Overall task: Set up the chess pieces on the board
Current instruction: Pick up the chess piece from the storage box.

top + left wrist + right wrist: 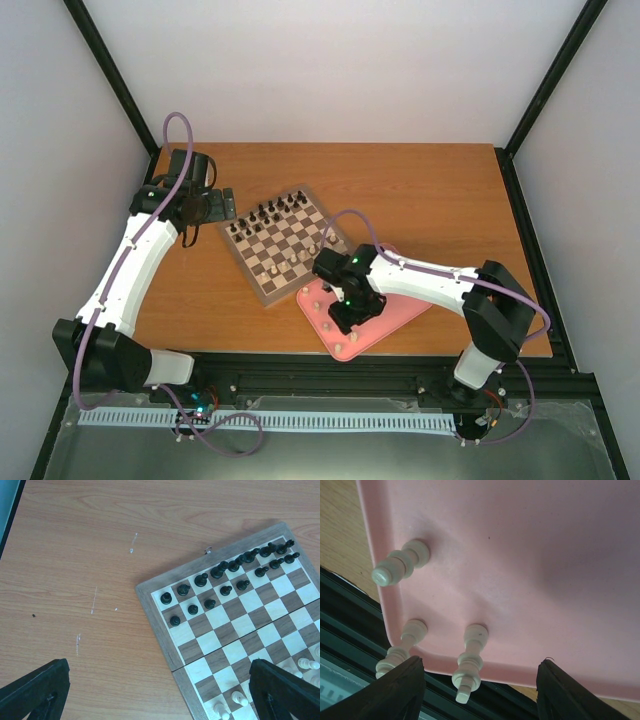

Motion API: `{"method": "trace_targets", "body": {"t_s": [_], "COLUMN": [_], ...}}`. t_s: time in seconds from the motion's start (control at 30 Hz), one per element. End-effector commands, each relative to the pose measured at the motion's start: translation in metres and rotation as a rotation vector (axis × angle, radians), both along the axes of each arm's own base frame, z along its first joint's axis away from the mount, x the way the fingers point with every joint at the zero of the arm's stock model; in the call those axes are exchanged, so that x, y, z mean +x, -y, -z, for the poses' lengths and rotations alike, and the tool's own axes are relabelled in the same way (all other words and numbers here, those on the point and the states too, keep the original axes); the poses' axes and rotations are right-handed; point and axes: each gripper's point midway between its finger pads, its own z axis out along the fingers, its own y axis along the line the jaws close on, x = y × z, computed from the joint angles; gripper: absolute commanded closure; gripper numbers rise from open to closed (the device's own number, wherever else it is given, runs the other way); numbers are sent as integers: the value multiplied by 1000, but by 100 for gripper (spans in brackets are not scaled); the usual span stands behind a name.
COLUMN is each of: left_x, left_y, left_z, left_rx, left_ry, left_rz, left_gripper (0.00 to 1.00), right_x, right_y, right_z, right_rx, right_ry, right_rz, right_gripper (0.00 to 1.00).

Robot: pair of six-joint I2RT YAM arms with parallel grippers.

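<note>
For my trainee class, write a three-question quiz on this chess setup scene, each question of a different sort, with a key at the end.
1. Multiple choice: in the right wrist view, how many pale pieces are on the pink tray? A one, B three, C six.
2. True or false: the right claw is shut on a piece.
3. Fill in: the dark pieces stand on the ____.
Key: 1 B; 2 false, it is open; 3 board.
</note>
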Motion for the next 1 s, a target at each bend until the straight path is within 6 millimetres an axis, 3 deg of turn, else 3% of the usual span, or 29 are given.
{"method": "trace_targets", "body": {"t_s": [0.0, 0.43, 0.77, 0.97], "left_x": [4, 6, 4, 3], "left_y": [-1, 0, -1, -2], "left_z": [-7, -8, -7, -7], "left_rx": [-4, -9, -7, 1], "left_ry": [25, 22, 24, 25], "left_rz": [-4, 0, 0, -4], "left_gripper": [0, 0, 0, 0], "right_x": [-4, 8, 21, 12], "right_y": [0, 0, -31, -40], "right_z": [6, -3, -15, -19], "right_rx": [-7, -16, 57, 71], "right_ry": [-11, 59, 75, 82], "right_rz": [-22, -8, -68, -149], "right_gripper": [39, 39, 42, 43]}}
